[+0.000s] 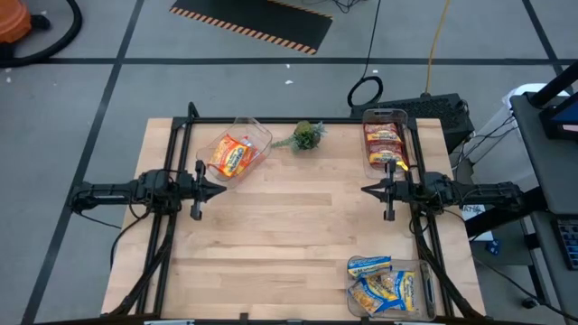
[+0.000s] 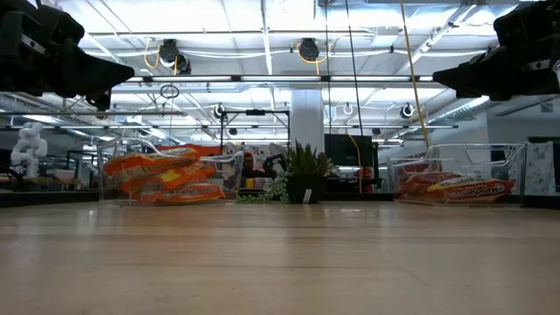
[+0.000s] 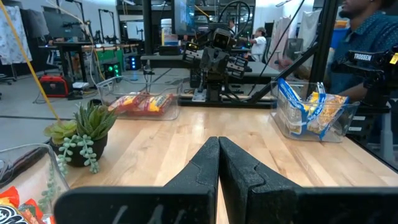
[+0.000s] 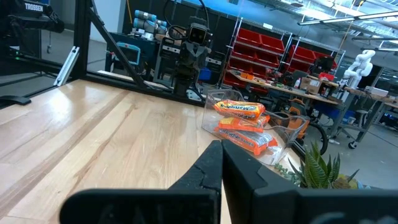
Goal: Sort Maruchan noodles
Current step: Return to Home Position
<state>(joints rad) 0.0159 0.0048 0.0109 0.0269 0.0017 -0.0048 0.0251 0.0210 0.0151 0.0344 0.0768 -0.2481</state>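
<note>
Orange noodle packets point(image 1: 232, 155) lie in a clear bin point(image 1: 256, 135) at the far left; they also show in the right wrist view point(image 4: 242, 127). Red-brown packets point(image 1: 383, 142) lie in a clear bin point(image 1: 411, 131) at the far right. Yellow-and-blue packets point(image 1: 382, 287) lie in a clear bin point(image 1: 424, 293) at the near right, one packet point(image 1: 369, 264) at its far rim. My left gripper point(image 1: 222, 189) is shut and empty above the table's left side. My right gripper point(image 1: 366, 190) is shut and empty above the right side. Both hang clear of the tabletop.
A small green plant sprig point(image 1: 308, 135) stands at the table's far edge between the two far bins. The bare wooden tabletop point(image 1: 289, 226) lies between the grippers. A person point(image 3: 367, 37) stands beyond the table's right side.
</note>
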